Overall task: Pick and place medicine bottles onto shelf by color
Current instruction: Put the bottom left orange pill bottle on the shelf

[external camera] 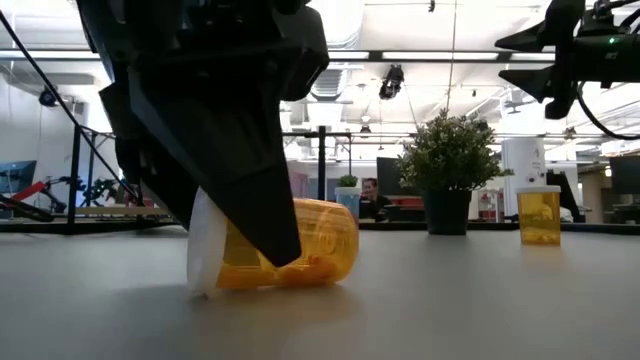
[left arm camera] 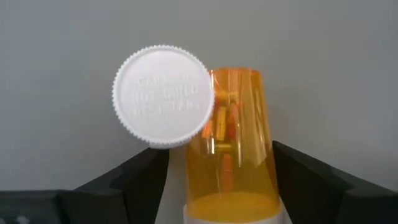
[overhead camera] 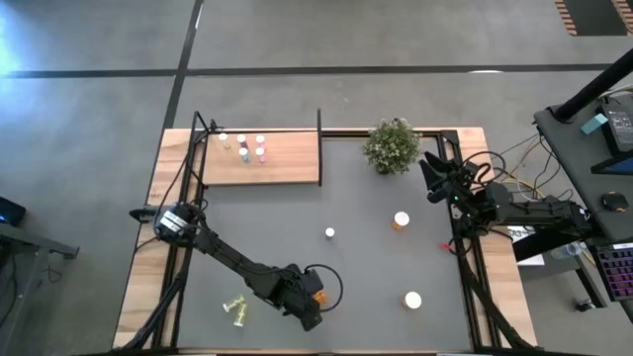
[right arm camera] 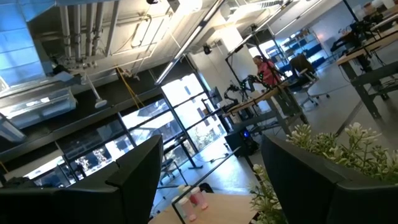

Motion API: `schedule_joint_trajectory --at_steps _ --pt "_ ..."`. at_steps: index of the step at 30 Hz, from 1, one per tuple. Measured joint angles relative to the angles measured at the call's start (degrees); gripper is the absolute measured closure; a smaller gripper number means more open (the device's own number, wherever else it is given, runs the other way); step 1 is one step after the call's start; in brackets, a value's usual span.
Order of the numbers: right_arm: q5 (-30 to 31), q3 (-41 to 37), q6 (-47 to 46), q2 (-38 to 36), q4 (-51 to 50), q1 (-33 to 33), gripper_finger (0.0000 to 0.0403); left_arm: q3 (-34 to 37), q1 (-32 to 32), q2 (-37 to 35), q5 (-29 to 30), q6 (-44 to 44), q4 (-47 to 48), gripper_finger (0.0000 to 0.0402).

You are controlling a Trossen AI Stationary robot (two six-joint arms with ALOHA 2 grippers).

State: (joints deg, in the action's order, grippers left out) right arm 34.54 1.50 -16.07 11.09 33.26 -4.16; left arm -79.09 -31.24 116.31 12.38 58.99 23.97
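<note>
Left gripper (left arm camera: 217, 180), jaws wide, straddles the toppled translucent orange medicine bottle (left arm camera: 233, 143) with its ribbed white cap; the bottle's long axis runs between the fingers.

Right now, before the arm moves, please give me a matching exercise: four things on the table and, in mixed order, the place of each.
Things:
1. lying orange bottle
2. standing orange bottle
3. potted plant
4. shelf

Places:
A. far left of the table, holding small bottles
B. between the open left claw's fingers
C. far edge, beside the right claw
D. open tabletop, just in front of the plant

Pairs: 1-B, 2-D, 3-C, 4-A
</note>
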Motion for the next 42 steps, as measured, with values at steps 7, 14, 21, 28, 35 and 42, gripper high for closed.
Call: schedule_joint_trajectory --at_steps 7,14,21,28,35,42 --pt "0.0 0.0 0.0 0.0 0.0 0.0 0.0142 -0.1 0.0 -0.5 -1.9 -1.3 0.3 0.0182" --pt "0.0 0.0 0.0 0.0 0.0 0.0 0.0142 -0.3 0.0 -6.0 -4.3 -2.4 6.6 0.0190" --pt "0.0 0.0 0.0 0.0 0.0 0.0 0.0142 -0.3 0.0 -10.5 -7.8 -5.2 18.0 0.0190" --pt "0.0 0.0 0.0 0.0 0.0 0.0 0.0142 -0.4 0.5 -13.4 -14.8 -7.2 33.7 0.0190" --pt "0.0 0.0 0.0 0.0 0.0 0.0 0.0142 -0.1 2.9 -13.5 -23.0 -10.9 48.5 0.0190" --pt "0.0 0.0 0.0 0.0 0.0 0.0 0.0142 2.9 7.8 -13.0 -29.9 -16.1 54.6 0.0190"
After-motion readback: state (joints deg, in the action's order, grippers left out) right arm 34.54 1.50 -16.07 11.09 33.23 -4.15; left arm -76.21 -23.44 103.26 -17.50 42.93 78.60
